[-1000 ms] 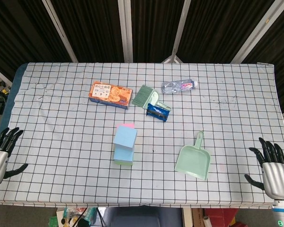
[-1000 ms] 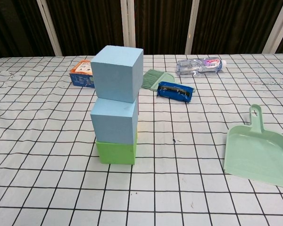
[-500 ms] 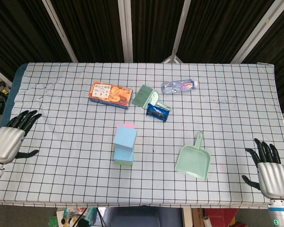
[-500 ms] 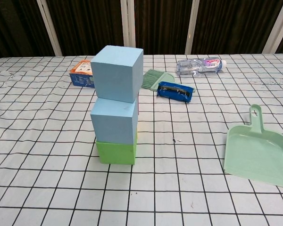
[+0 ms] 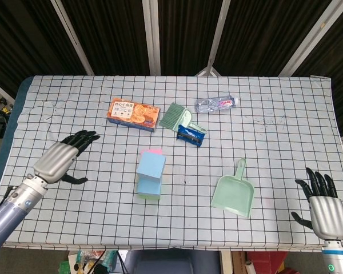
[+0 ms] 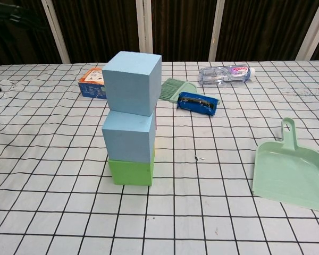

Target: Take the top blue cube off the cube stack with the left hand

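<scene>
Left hand [image 5: 62, 158] advanced toward cube stack [image 6: 131, 121].

On the checked-cloth counter [image 5: 274, 123] we see a cube stack [image 6: 130, 119], an orange box [image 5: 134, 114], a green brush [image 5: 173, 115], a blue packet [image 5: 191, 135], what looks like a plastic bottle [image 5: 216, 104], and a green dustpan [image 5: 234, 192].

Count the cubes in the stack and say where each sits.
3: top blue cube, turned slightly; second blue cube beneath it; green cube on the table. Something pink behind is mostly hidden.
</scene>
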`<action>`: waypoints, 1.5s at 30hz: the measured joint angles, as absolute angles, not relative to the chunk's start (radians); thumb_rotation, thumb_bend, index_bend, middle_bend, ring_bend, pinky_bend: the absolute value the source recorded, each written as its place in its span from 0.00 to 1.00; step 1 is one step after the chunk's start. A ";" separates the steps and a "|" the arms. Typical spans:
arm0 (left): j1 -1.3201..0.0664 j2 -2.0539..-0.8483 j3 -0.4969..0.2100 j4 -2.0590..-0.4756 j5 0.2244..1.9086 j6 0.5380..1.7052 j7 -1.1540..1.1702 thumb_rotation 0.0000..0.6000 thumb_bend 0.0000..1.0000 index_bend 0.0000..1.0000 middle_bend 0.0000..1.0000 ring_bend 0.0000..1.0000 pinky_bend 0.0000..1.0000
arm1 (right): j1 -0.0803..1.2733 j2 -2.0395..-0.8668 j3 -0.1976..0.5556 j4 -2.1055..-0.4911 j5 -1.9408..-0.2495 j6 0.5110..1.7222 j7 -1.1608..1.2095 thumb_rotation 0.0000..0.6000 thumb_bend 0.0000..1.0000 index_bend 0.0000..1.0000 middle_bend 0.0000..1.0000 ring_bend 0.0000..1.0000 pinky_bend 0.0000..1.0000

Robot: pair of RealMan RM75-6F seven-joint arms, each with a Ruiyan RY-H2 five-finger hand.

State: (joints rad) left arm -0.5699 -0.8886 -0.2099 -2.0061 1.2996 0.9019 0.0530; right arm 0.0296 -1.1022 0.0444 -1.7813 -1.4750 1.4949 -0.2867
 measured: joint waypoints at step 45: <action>-0.884 -1.277 -0.253 -2.016 0.874 1.011 0.447 1.00 0.25 0.16 0.22 0.16 0.29 | 0.020 -1.082 0.051 -1.797 -1.453 1.502 -0.271 1.00 0.15 0.25 0.00 0.00 0.00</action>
State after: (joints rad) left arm -0.8844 -1.2774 -0.2534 -2.0160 0.8737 1.0113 0.4472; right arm 0.0204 -1.0820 0.0507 -1.7966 -1.4532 1.5020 -0.2709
